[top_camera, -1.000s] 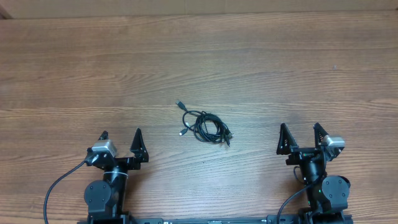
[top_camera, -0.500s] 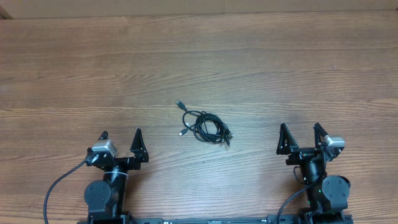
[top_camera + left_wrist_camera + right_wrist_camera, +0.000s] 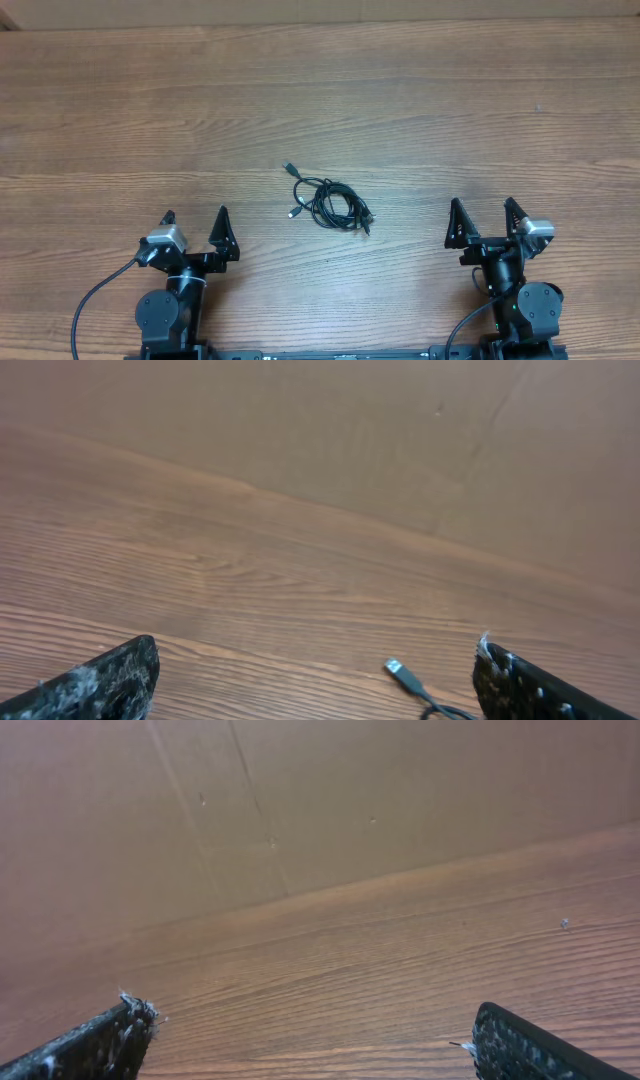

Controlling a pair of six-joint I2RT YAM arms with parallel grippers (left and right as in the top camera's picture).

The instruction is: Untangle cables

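So, cables (image 3: 330, 203): light, limp; I'd pinch the stray plug (image 3: 289, 165), upper left.
My left fingers (image 3: 222, 228), right fingers (image 3: 457, 225): released, empty.

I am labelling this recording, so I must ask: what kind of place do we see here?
Probably a robot test bench: a wooden table with what looks like a cardboard wall behind it, a left arm and a right arm at its near edge, and a small bundle of cables.
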